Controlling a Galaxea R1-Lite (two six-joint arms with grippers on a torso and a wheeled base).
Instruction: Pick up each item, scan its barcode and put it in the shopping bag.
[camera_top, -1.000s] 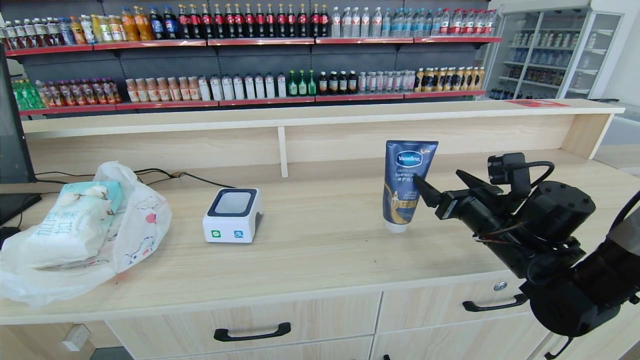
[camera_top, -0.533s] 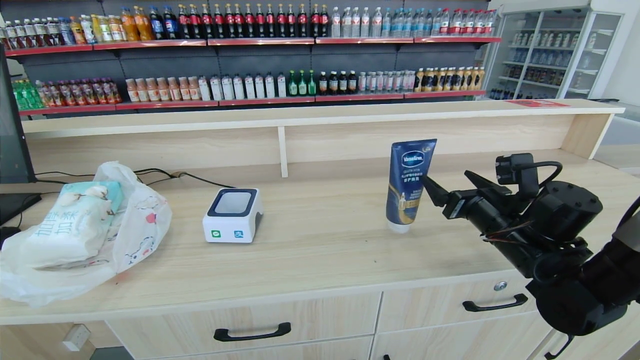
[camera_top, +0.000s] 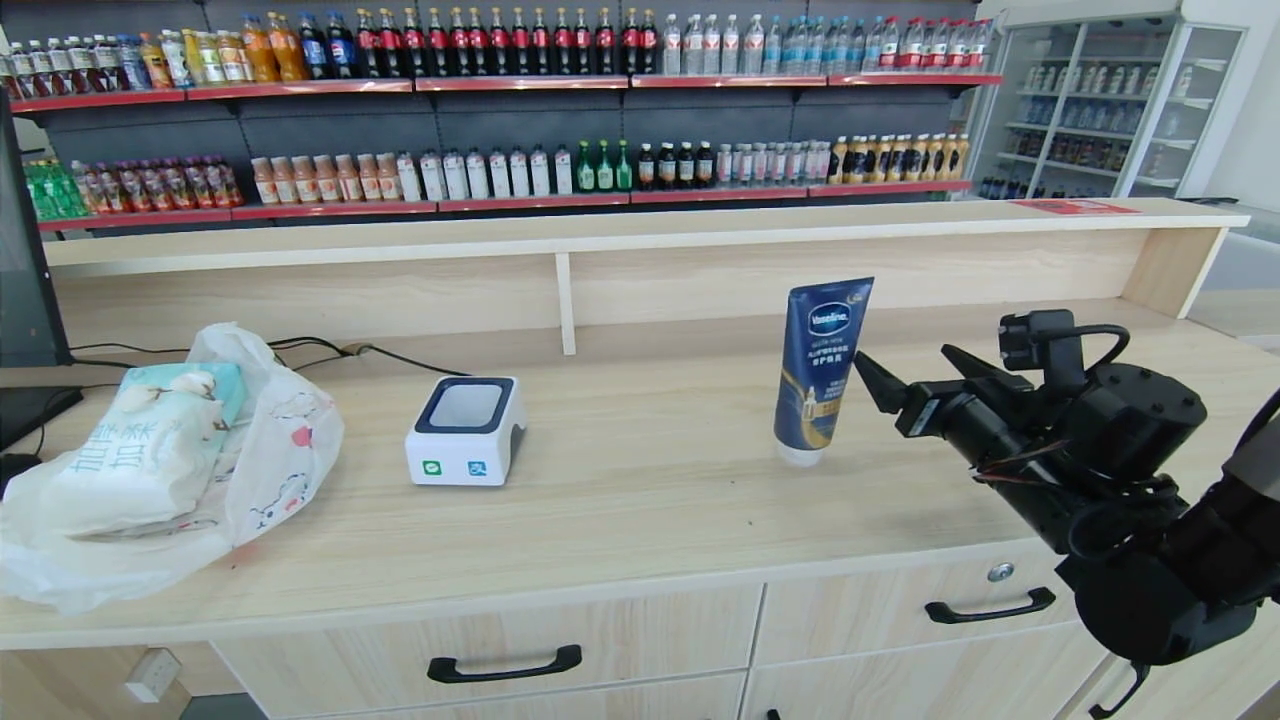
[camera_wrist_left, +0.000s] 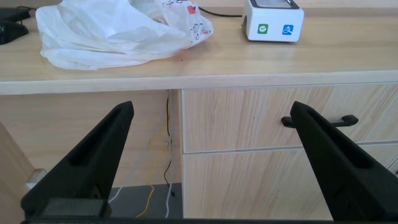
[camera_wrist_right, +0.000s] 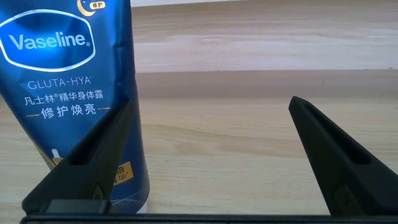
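Head view: right gripper is held wide open and empty over the counter. The tube is stood upright just ahead of its fingertips, in line with one finger.

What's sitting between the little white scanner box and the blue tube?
Nothing. In the head view, just bare wooden counter lies between the scanner box and the blue tube.

Navy tube with gold swirl, white scanner, translucent white printed bag, pale woodgrain counter
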